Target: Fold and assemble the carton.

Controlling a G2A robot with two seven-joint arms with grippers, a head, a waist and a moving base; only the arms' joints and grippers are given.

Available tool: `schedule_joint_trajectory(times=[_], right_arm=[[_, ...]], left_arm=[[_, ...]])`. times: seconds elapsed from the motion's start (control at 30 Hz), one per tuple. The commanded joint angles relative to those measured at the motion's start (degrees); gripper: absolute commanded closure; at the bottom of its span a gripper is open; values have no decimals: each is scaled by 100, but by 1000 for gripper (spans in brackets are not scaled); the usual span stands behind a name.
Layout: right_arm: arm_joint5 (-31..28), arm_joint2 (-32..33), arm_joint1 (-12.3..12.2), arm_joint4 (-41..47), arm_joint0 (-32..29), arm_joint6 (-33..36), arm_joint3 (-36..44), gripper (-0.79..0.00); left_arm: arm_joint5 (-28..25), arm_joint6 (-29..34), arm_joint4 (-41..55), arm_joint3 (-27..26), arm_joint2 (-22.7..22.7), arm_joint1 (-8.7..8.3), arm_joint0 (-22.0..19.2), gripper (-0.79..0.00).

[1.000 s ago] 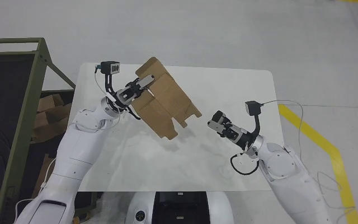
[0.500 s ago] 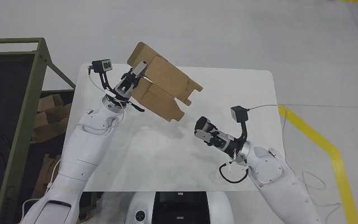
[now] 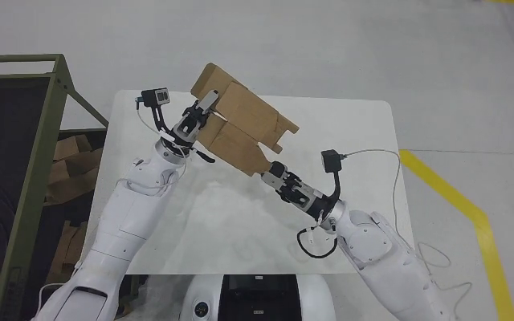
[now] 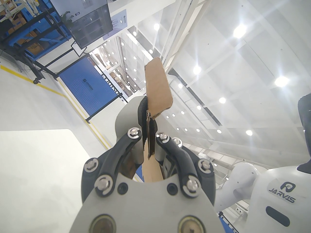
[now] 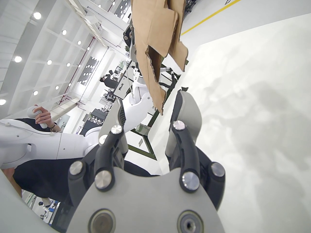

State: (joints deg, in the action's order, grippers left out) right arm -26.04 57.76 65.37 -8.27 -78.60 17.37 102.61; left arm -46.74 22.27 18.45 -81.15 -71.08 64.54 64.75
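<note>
Top view: I see the flattened carton (image 3: 245,128) held off the table (image 3: 361,152). Its long axis slants from the left gripper (image 3: 202,112) down to the right gripper (image 3: 275,171).
Left wrist view: the left gripper (image 4: 148,132) is clamped on the carton (image 4: 158,86) edge.
Right wrist view: the right gripper (image 5: 151,105) has its fingers apart, with the carton (image 5: 150,25) corner between them. I have open table (image 5: 243,86) alongside.

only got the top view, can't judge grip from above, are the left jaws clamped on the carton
Observer: Yes. The left wrist view shows the left jaws shut on the carton, its edge pinched between them.
Operator: and the right jaws
Observer: Open. In the right wrist view the carton's lowest corner hangs before their gap, with neither side touching it.
Operator: carton opened up at all
Observer: Slightly. That view shows a gap between its layers near the corner.
</note>
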Motion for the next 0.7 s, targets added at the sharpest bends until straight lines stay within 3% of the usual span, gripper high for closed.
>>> schedule_joint_trajectory(times=[0.0, 0.17, 0.27, 0.4, 0.67], right_arm=[[10, 1, 9, -4, 3, -11, -12, -326], [22, 16, 25, 4, -4, -22, -23, -277], [25, 27, 34, 20, -13, -31, -24, -135], [-7, 44, 44, 54, -31, -25, -22, -6], [-189, 132, 54, 309, -65, 41, -88, 0]], left_arm=[[1, 17, 7, -3, 1, 10, 3, 0], [17, 92, 83, -10, 33, 34, 9, 0], [16, 110, 73, 2, 30, 46, 4, 0], [12, 110, 55, 22, 15, 61, 10, 0], [24, 138, 49, 44, 9, 93, 26, 0]])
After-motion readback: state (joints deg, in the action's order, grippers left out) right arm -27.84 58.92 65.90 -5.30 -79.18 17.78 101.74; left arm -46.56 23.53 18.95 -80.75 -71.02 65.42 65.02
